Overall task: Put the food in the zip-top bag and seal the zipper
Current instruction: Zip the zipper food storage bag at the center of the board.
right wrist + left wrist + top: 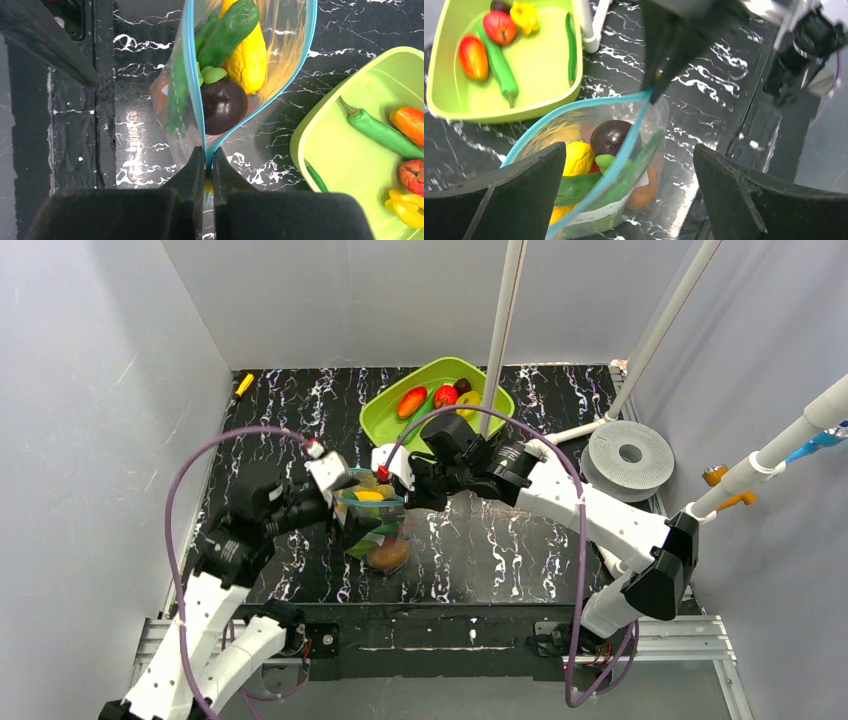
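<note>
while the zipper (190, 85) is pinched at one end by the right hand (208, 156), the left hand (629, 152) is spread beside the filled bag (651, 120).

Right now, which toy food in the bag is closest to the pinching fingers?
The dark purple round fruit with a green leafy top; the yellow piece and green pepper lie farther from the right fingers.

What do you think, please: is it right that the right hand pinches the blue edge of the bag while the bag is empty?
The bag is not empty: the right wrist view shows a dark purple fruit, a yellow fruit and green vegetables inside it. The right hand does pinch its blue edge.
</note>
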